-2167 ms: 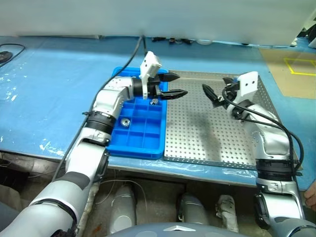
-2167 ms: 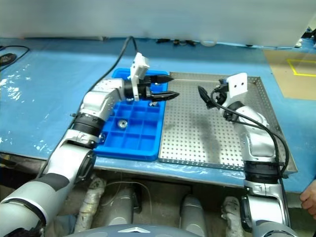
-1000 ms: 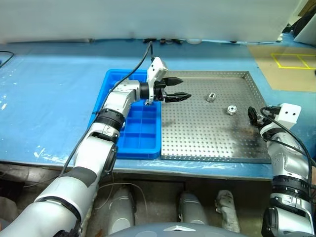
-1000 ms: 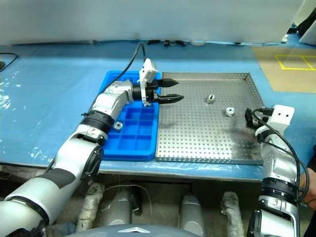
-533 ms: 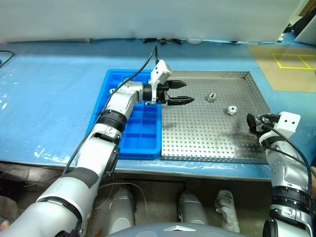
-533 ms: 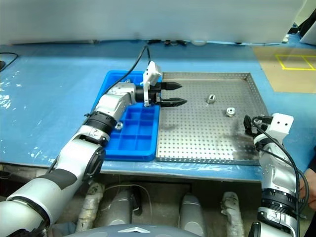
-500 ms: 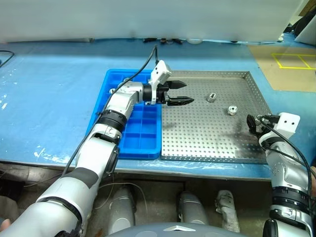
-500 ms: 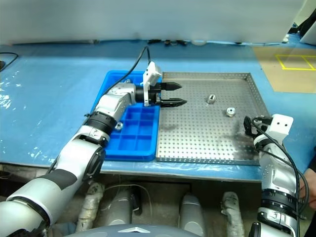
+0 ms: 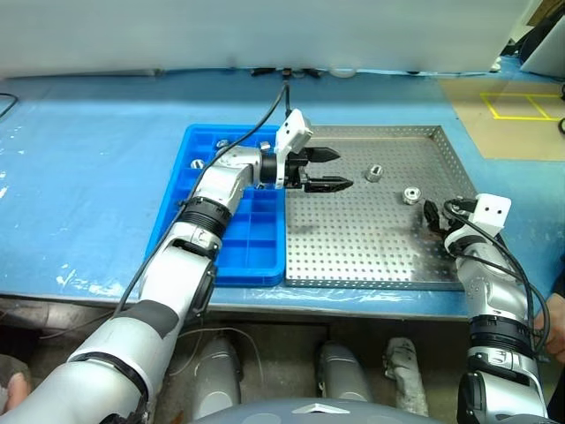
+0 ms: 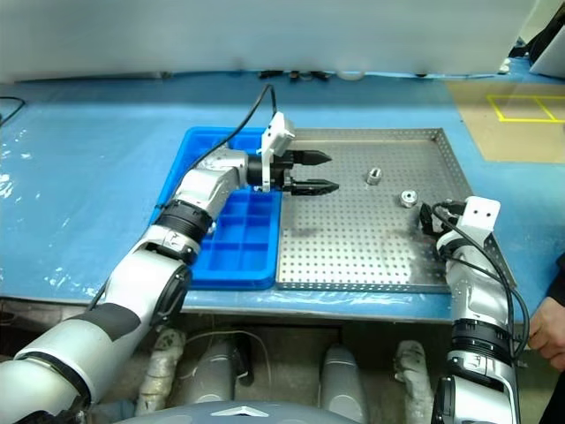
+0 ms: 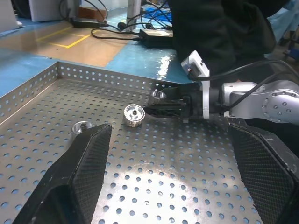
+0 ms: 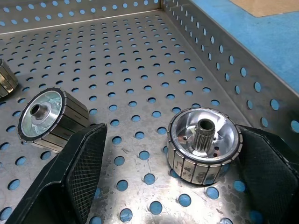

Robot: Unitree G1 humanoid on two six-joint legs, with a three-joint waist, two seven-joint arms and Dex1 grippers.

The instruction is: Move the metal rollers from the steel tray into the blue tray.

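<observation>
My right claw (image 12: 154, 186) sits low over the steel tray (image 9: 380, 247) near its right rim, fingers spread wide, nothing held; one metal roller (image 12: 204, 143) stands upright between my fingers, nearer the right one, toothed bore up. A second roller (image 12: 50, 119) lies tipped on its side just outside my left finger (image 12: 74, 172), and a third (image 12: 5, 80) sits further out past it. To do this well I'd judge: ease forward so the upright roller is centred, keep the fingers low against the perforated floor, close on its ribbed sides, not the top edge. The tipped roller is close enough to get nudged by my left finger. The tray wall beside my right finger leaves little room. My left claw (image 9: 328, 170) hangs open and empty, pointing across the steel tray from the blue tray (image 9: 181, 208) side. The blue tray is well away across the steel tray on the blue desk (image 9: 79, 168), with a few rollers (image 9: 197, 163) in its far cells.
</observation>
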